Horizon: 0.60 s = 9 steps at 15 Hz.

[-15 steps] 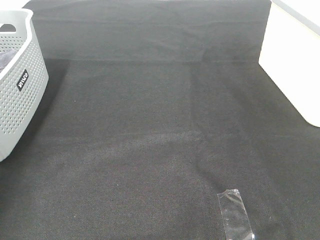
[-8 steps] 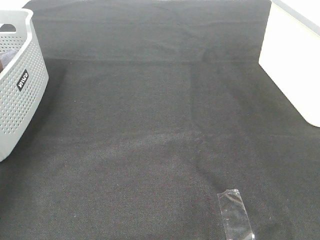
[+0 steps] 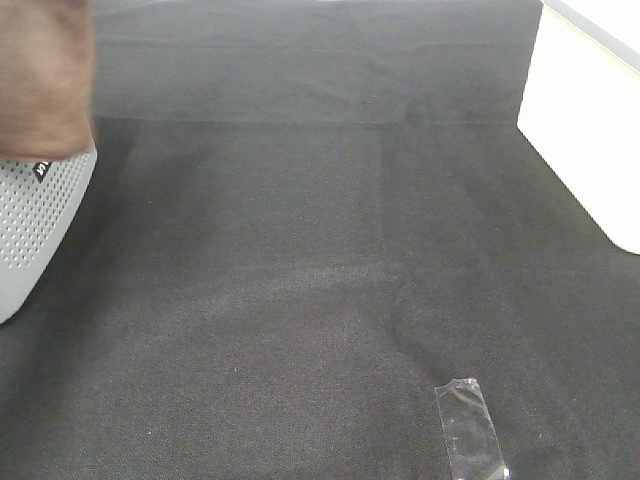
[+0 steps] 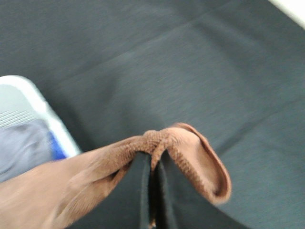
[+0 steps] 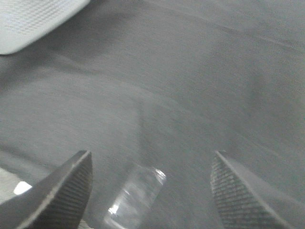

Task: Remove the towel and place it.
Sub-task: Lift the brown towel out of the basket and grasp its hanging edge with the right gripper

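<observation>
Towel (image 3: pixel 42 80) was seen hung above the white basket (image 3: pixel 30 220), pinched fast between the closed jaws of the left gripper (image 4: pixel 152 164). Removal was judged nearly done, with placing not yet begun. Half a second before, only a bit of towel was shown in the high view. The right gripper (image 5: pixel 150 160) was held wide apart, empty.

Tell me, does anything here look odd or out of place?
A strip of clear tape lies alone on the black covering, near the front right. At the far left the brown towel hangs in the air, pinched by the left gripper, hiding the top of the grey basket.
</observation>
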### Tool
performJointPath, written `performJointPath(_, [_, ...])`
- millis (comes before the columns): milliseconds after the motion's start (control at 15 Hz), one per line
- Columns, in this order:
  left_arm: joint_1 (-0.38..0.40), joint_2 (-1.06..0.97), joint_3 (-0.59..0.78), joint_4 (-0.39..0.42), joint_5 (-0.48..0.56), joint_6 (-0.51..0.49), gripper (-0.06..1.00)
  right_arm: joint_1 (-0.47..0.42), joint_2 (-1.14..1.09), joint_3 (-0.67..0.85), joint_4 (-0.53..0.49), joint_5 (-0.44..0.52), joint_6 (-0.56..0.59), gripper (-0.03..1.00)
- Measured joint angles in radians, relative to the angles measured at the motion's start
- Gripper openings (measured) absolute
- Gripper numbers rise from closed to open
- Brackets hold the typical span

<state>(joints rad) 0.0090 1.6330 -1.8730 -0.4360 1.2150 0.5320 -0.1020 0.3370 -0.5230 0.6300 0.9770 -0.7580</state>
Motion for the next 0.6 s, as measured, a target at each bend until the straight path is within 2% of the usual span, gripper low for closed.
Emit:
performJointPath(133, [-0.019, 0.0, 0.0, -0.031, 0.0, 0.01, 0.0, 0.0, 0.08, 0.0, 0.082, -0.01, -0.111, 0.68])
performJointPath(333, [-0.135, 0.0, 0.0, -0.051, 0.0, 0.092, 0.0, 0.0, 0.196, 0.0, 0.166, -0.015, -0.249, 0.68])
performJointPath(400, [-0.213, 0.0, 0.0, -0.054, 0.0, 0.117, 0.0, 0.0, 0.275, 0.0, 0.205, -0.038, -0.326, 0.68])
performJointPath(467, [-0.254, 0.0, 0.0, -0.056, 0.001, 0.115, 0.0, 0.0, 0.328, 0.0, 0.248, -0.066, -0.394, 0.68])
performJointPath(533, [-0.289, 0.0, 0.0, -0.056, 0.001, 0.085, 0.0, 0.0, 0.397, 0.0, 0.339, -0.099, -0.504, 0.68])
performJointPath(600, [-0.289, 0.0, 0.0, -0.056, 0.001, 0.085, 0.0, 0.0, 0.397, 0.0, 0.339, -0.099, -0.504, 0.68])
